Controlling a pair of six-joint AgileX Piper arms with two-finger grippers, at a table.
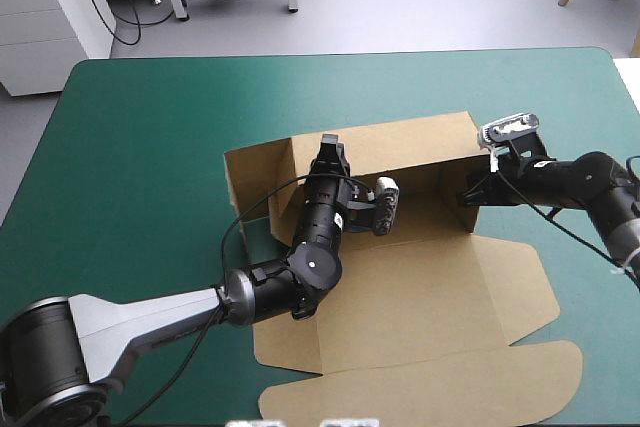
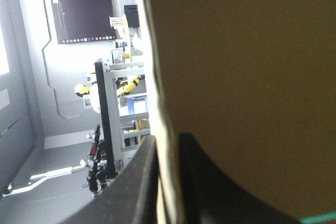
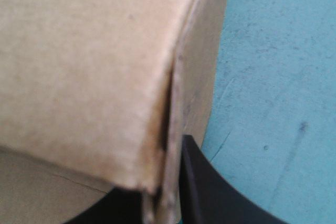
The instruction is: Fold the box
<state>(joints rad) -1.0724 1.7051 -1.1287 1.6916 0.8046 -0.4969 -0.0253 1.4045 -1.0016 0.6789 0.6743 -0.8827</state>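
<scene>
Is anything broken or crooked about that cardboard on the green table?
Nothing stands out. The brown box is only half-formed: its far wall stands, its lid lies flat on the teal-green cover, and the left end effector and right end effector each pinch a wall edge. No tear or crush shows.

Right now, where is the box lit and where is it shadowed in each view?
High view: the box is evenly lit, with soft shade at the foot of its raised back wall. Left wrist view: the wall held in the left gripper looks dark against bright light behind it. Right wrist view: pale, well-lit walls, with a dark seam at the corner by the right gripper.
</scene>
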